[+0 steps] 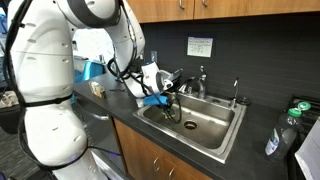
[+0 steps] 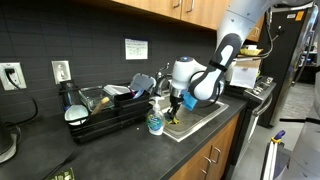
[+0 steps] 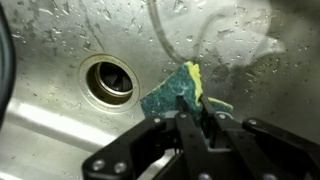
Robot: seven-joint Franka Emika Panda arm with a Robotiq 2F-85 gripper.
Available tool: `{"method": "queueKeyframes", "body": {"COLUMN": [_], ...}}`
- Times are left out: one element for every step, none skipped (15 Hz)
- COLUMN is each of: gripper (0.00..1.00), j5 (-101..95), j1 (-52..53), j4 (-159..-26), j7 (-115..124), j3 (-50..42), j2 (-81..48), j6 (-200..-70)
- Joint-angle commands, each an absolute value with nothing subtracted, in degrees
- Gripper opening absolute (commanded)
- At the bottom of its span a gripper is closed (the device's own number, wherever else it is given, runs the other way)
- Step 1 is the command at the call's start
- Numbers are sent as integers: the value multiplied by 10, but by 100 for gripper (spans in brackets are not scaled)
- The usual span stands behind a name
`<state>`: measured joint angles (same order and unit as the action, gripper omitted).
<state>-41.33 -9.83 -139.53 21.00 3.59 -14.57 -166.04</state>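
Note:
In the wrist view my gripper (image 3: 194,112) is shut on a sponge (image 3: 172,93) with a dark green scouring side and a yellow side. The sponge hangs over the wet steel sink (image 3: 60,40), just right of the round drain (image 3: 108,80). In both exterior views the gripper (image 1: 166,98) (image 2: 175,108) reaches down into the sink basin (image 1: 205,122) (image 2: 205,113), and the sponge itself is hard to make out there.
A faucet (image 1: 200,80) stands behind the sink. A soap bottle (image 2: 155,120) sits on the dark counter beside a black dish rack (image 2: 105,105) holding dishes. A plastic bottle (image 1: 280,135) stands beyond the sink. Wooden cabinets hang above and below.

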Motion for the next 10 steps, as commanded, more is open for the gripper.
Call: {"method": "queueKeyframes", "body": {"gripper": [4,4,4,4,4,4,4,4,4,4], "j5": [-412,-410,-408,-406,-403,-401,-400,-398,-395,-394], "j1": [-85,-80,-77,-73,-70,-69,-65,-64,-62,-62], "j4": [-1352,-1344,-1337,-1330,-1324,-1320,-1315,-1313,-1314,-1313], "j7": [218,219,220,222,222,226,229,230,232,235], "j3": [40,41,43,44,46,48,48,49,48,48], "j2": [-192,-201,-210,-219,-226,-233,-239,-245,-248,-248], "j6": [-1660,-1659,-1657,-1656,-1655,-1656,-1655,-1656,-1656,-1655]}}
